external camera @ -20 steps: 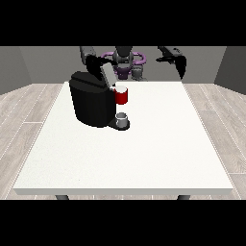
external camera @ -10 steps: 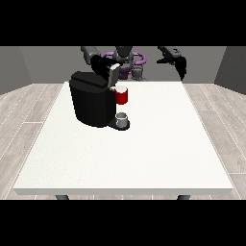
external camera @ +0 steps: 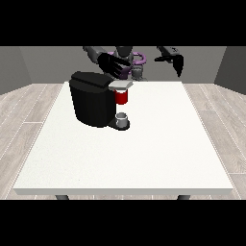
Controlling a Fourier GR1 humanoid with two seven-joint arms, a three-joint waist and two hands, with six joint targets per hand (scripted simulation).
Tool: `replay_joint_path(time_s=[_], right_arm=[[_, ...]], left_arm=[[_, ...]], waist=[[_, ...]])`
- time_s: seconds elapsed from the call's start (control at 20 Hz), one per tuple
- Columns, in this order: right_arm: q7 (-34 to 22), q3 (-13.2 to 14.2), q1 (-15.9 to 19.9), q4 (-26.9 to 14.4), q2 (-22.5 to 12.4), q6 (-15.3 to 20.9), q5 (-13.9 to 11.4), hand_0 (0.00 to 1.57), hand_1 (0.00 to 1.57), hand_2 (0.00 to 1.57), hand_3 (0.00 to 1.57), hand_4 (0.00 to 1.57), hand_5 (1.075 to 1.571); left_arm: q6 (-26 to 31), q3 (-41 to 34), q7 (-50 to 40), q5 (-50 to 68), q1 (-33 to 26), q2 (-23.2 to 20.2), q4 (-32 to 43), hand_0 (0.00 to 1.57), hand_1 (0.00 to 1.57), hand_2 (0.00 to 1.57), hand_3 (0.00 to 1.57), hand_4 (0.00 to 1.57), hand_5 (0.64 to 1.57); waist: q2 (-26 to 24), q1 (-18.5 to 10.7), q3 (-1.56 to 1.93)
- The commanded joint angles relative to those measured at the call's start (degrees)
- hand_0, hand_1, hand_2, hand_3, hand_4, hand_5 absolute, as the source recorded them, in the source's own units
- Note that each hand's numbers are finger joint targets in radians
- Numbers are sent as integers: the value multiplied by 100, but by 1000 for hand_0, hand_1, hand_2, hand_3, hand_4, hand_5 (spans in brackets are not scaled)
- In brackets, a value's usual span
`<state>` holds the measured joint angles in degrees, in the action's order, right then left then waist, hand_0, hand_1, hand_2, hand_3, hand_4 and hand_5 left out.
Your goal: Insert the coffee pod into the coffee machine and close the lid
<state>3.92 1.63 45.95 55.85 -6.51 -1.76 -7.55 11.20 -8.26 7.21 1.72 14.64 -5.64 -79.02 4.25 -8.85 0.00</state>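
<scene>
The black coffee machine (external camera: pixel 93 98) stands on the white tabletop (external camera: pixel 144 149) with its lid (external camera: pixel 120 85) down, a red thing at the machine (external camera: pixel 122 96) below the lid and a grey thing (external camera: pixel 123 118) on its base. The hand at the view's left (external camera: pixel 111 65) hovers just behind the lid with fingers spread. The hand at the view's right (external camera: pixel 176 61) hangs well apart from the machine, fingers relaxed and pointing down.

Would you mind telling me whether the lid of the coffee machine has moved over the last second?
Yes. The lid has swung down from tilted to nearly flat over the red thing at the machine, against the unmoved coffee machine.
</scene>
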Motion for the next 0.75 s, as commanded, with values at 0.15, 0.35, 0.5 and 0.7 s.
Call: replay_joint_path(time_s=[0.15, 0.35, 0.5, 0.7], right_arm=[[-53, -174, 225, 118, 311, -68, -57, 0, 0, 0, 0, 30, 1571], [518, -347, -376, 333, 624, -304, 139, 0, 0, 0, 0, 259, 1571], [578, -915, -1284, 822, 645, -211, 873, 0, 0, 0, 0, 269, 1571], [714, -969, -2309, 1127, 649, -242, 1113, 0, 0, 0, 0, 157, 1571]], left_arm=[[16, 140, 232, 29, -121, 147, 95, 0, 0, 0, 0, 245, 1571], [-83, 158, 150, 62, -121, 214, -2, 0, 0, 0, 0, 192, 1571], [-290, 22, 183, -67, -251, 169, 319, 0, 0, 0, 0, 192, 1571], [-277, -188, 719, -72, -839, 75, 544, 0, 0, 0, 0, 192, 1571]], waist=[[-175, 114, -1], [-339, 297, 1], [-792, 573, 2], [-1050, 1078, -1]])
